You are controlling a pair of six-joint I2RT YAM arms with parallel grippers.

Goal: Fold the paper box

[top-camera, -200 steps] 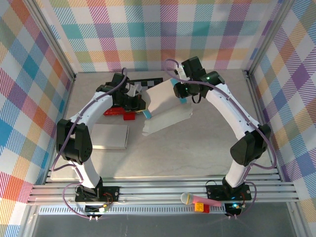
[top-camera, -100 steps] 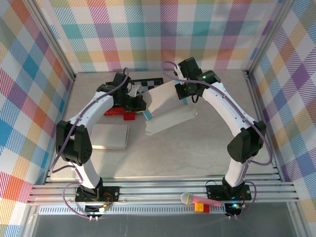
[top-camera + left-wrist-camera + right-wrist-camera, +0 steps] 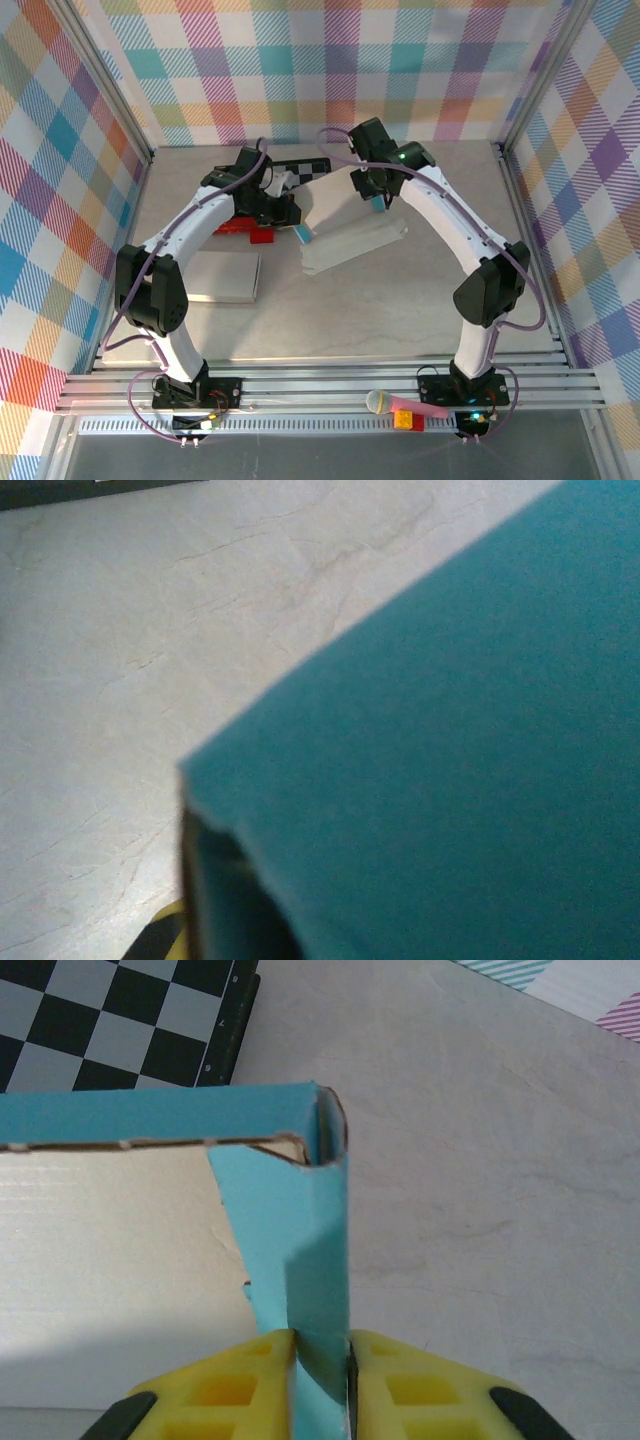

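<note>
At the far middle of the worktop (image 3: 420, 300), between the two arms, the paper box (image 3: 350, 240) lies half-formed, teal outside and white inside. The right jaws are part open around its upright teal wall (image 3: 318, 1260) just below a folded corner, with the yellow pads (image 3: 225, 1385) on both sides of the card. The left jaws are clenched, at the box's left edge. Teal card sits hard against that wrist camera, so I cannot tell whether they grasp it or only lie beside it.

The right jaws are around a narrow strip of thin card. A twist or hard pull from the right arm could tear it along the rough edge at the corner, or crease the wall off its fold line. If the arms pull against each other, the panel may buckle. If the left side is not truly held, the whole box could slide towards the red block (image 3: 262, 236) just to its left.

The box's inside, where it shows, is bare white card with nothing in it. A flat pale box (image 3: 224, 276) lies well apart on the left, and I cannot tell its contents.
</note>
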